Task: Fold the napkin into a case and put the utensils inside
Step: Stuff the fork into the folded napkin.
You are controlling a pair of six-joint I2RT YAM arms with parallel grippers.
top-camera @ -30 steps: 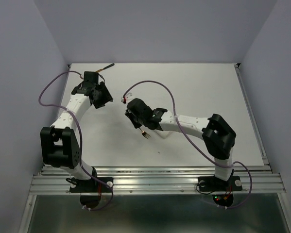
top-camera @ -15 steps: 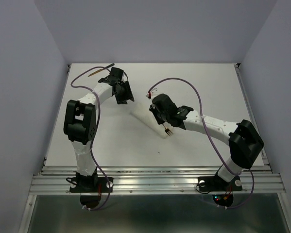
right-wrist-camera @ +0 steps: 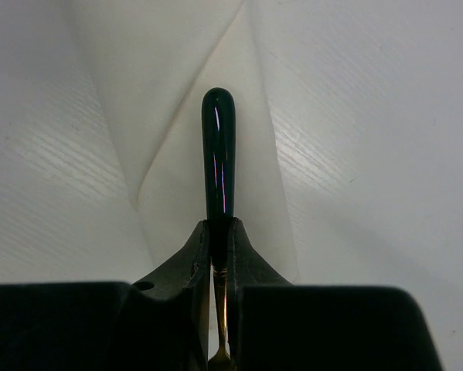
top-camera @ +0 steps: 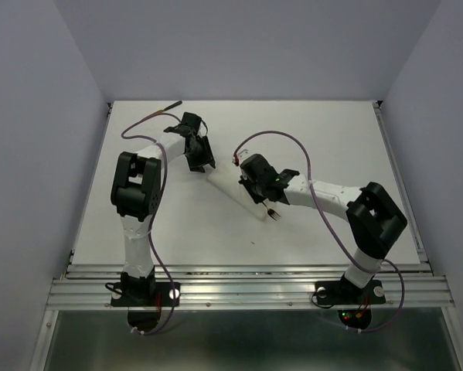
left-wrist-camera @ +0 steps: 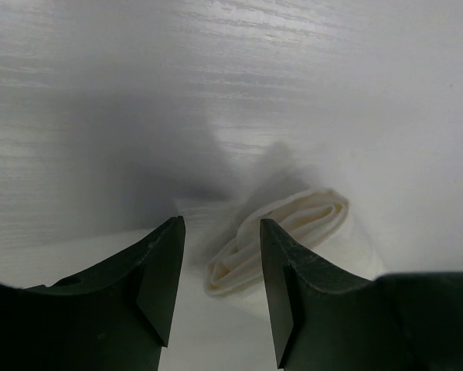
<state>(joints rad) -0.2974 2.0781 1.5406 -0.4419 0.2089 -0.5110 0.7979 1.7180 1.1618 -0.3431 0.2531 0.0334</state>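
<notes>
We have one fixed view high above and behind the arm bases (top-camera: 146, 294), looking down and forward over the whole counter (top-camera: 331, 131). Our left wrist view sits low and very near, facing out past the left end effector (left-wrist-camera: 219, 232) at the rolled end of the napkin (left-wrist-camera: 293, 224). Our right wrist view, equally close, looks along the utensil (right-wrist-camera: 219, 147) in the right end effector (right-wrist-camera: 219, 228) onto that same napkin, which all three views share.
</notes>
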